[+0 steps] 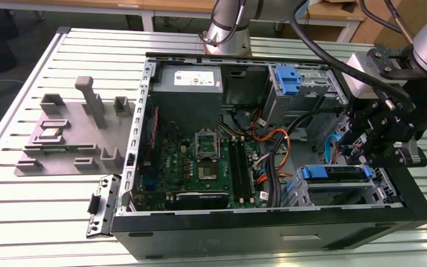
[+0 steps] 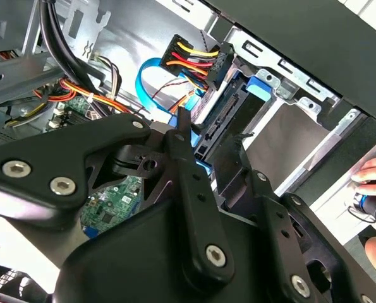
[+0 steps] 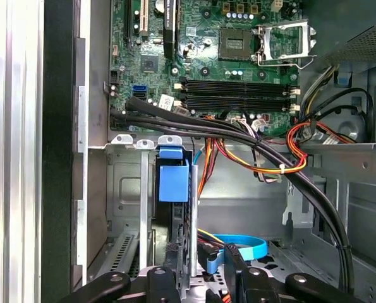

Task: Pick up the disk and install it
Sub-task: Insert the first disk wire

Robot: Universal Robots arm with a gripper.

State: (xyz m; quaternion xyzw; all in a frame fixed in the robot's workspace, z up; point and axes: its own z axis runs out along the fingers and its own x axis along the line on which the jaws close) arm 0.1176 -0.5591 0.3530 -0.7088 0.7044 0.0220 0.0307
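The disk (image 1: 336,173) stands on edge in the drive bay at the front corner of the open computer case (image 1: 273,233), on the exterior view's right. Its bright blue frame shows along the top. My black gripper (image 1: 362,158) hangs right over its rear end. In the first wrist view the gripper (image 3: 197,278) straddles the disk (image 3: 174,183), which runs away from it into the metal bay. The second wrist view has the fingers (image 2: 184,148) pressed against the disk's black connector end (image 2: 229,117), with blue frame between them. The gripper (image 2: 210,151) looks shut on the disk.
Bundled black, orange and red cables (image 3: 270,158) and a blue ribbon cable (image 3: 244,243) cross close beside the bay. The motherboard (image 1: 206,161), a grey power-supply box (image 1: 189,83) and a blue latch (image 1: 288,80) fill the case. A grey fixture (image 1: 65,133) sits on the table. A person's hand (image 2: 372,169) rests outside the case.
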